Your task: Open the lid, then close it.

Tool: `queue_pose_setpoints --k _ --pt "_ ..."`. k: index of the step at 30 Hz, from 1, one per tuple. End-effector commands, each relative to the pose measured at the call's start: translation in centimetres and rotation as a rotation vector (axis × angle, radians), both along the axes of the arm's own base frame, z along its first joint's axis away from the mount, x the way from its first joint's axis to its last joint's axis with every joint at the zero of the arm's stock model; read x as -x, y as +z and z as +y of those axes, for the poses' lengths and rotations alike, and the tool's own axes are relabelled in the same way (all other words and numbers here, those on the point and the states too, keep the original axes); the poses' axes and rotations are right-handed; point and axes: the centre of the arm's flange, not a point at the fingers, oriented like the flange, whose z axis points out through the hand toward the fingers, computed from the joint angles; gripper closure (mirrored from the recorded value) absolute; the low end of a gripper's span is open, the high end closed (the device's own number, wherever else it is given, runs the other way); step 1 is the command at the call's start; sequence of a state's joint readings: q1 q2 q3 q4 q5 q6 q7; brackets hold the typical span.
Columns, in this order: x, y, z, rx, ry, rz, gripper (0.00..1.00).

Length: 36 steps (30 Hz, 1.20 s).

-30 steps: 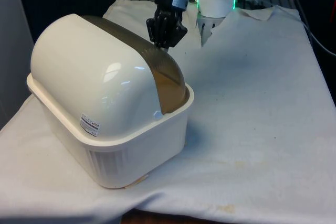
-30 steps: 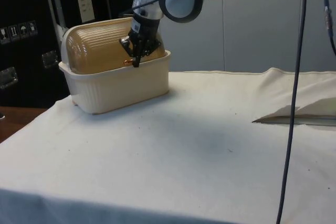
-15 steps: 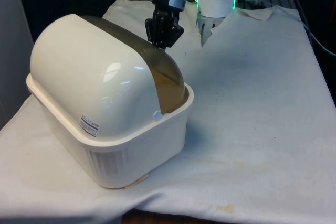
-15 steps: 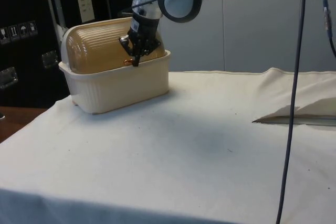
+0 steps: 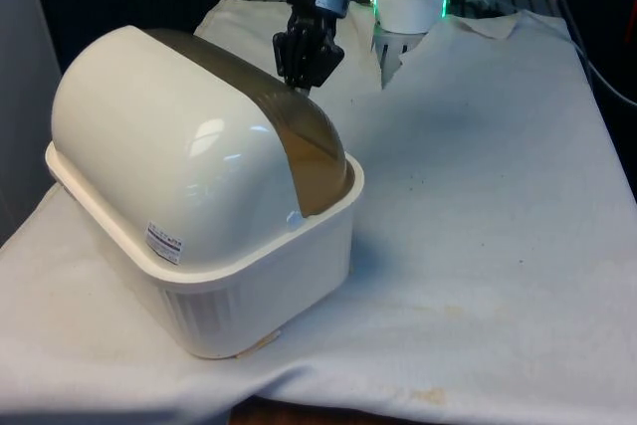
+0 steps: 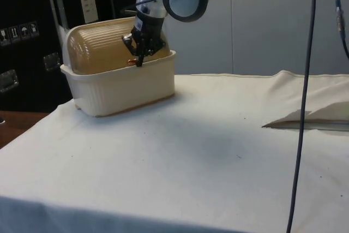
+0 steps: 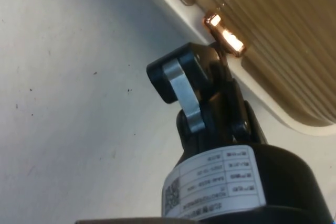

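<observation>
Nearest in the front view lies the white cloth (image 5: 478, 276), rumpled at its front edge; on it, toward the front view's left, stands the cream bread box (image 5: 249, 286), its solid white back turned this way and blocking the sight of its front; the amber ribbed lid (image 6: 101, 47) curves over the top and sits down on the rim, closed; beyond it the black gripper (image 5: 307, 75) hangs at the lid's far edge. From the side the gripper (image 6: 139, 58) is right at the small copper handle (image 6: 131, 61) on the lid's lower edge; in the wrist view the fingers (image 7: 181, 95) stand pressed together just beside that shining handle (image 7: 224, 34), whether pinching it or only touching I cannot tell; a dark cable (image 6: 305, 85) hangs down well apart. Against a second ago the gripper has risen slightly, and the box has shifted a touch toward the front view's left.
</observation>
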<state>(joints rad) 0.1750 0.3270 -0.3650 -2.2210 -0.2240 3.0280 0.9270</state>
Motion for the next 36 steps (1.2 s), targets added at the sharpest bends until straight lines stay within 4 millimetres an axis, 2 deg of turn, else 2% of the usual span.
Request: queue_pose_setpoints --k 1,5,6,8,16,17,18,25,26,27,35,36 --pt "-0.3 0.4 -0.7 0.016 -0.015 -0.012 1.0" --pt "-0.4 1.0 -0.8 0.012 -0.024 -0.024 1.0" --pt "-0.2 0.5 -0.1 -0.003 -0.01 -0.013 1.0" --pt "-0.5 1.3 -0.9 0.01 -0.028 -0.028 1.0" --pt "-0.5 2.9 -1.0 -0.004 -0.042 -0.055 1.0" --pt "-0.3 2.5 -0.4 -0.015 -0.028 -0.048 1.0" --pt "-0.6 3.1 -1.0 -0.005 -0.043 -0.059 1.0" --pt "-0.6 4.3 -1.3 -0.009 -0.051 -0.083 1.0" --pt "-0.5 4.1 -0.7 -0.019 -0.037 -0.077 1.0" --pt "-0.6 4.4 -1.4 -0.008 -0.052 -0.086 1.0" --pt "-0.8 5.4 -2.1 -0.004 -0.059 -0.107 1.0" --pt "-0.7 5.2 -1.4 -0.016 -0.048 -0.1 1.0"
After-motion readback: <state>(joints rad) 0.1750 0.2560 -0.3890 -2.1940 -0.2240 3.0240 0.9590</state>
